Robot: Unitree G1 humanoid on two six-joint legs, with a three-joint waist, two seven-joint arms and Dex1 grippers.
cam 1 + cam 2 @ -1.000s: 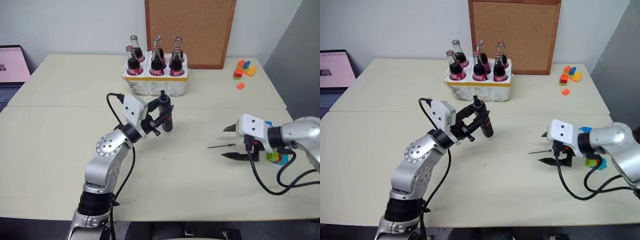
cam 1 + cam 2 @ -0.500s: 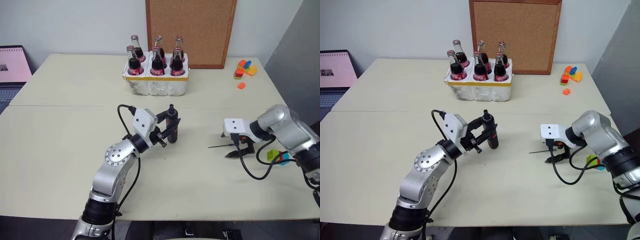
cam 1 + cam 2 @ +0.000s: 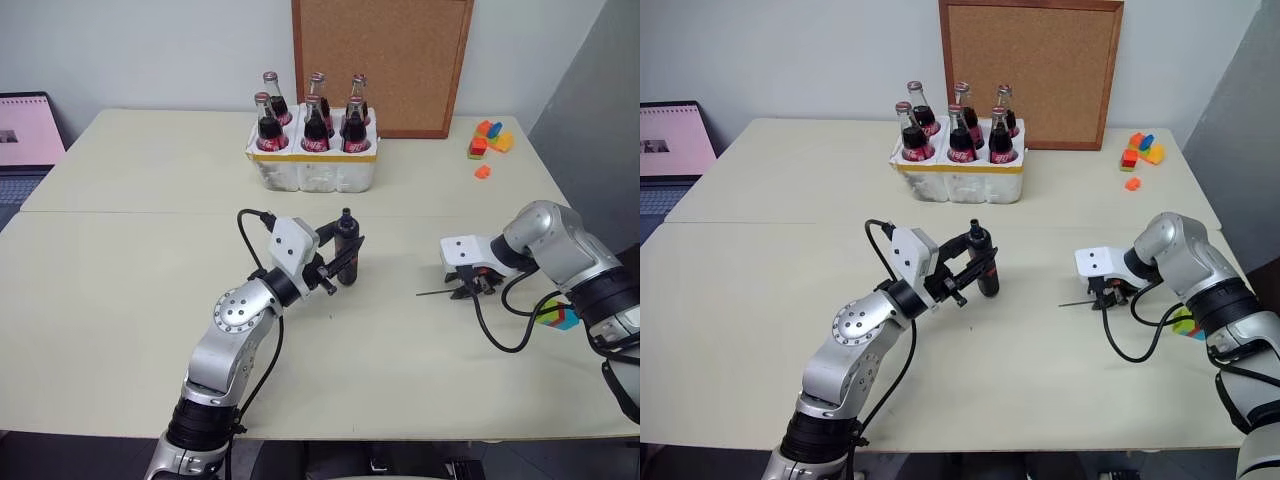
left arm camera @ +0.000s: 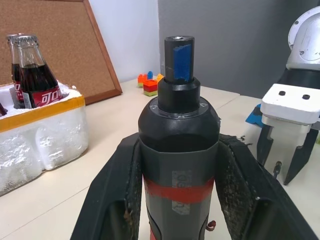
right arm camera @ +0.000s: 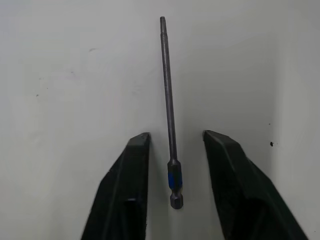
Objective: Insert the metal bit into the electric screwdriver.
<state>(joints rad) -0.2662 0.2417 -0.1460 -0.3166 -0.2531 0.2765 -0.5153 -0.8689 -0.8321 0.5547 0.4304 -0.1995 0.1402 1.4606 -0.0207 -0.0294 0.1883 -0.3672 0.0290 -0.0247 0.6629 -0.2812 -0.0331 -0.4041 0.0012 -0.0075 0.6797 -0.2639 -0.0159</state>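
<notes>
Right claw (image 5: 172, 145), fingers apart, straddles the metal bit (image 5: 168, 100) lying on the bench (image 3: 400, 350); it should pinch squarely near the blue-banded end, while the left claw (image 4: 177, 150) stays clamped on the electric screwdriver (image 4: 178, 130).

You see a black electric screwdriver (image 4: 178, 165) with a red band and a blue patch at its tip, and a grey metal bit (image 5: 169, 110) with a blue ring on the cream table (image 3: 120, 290). Far off stand dark cola bottles (image 3: 313, 122) with red labels in a white crate (image 3: 312, 168), yellow-edged, before a brown corkboard (image 3: 380, 62).
</notes>
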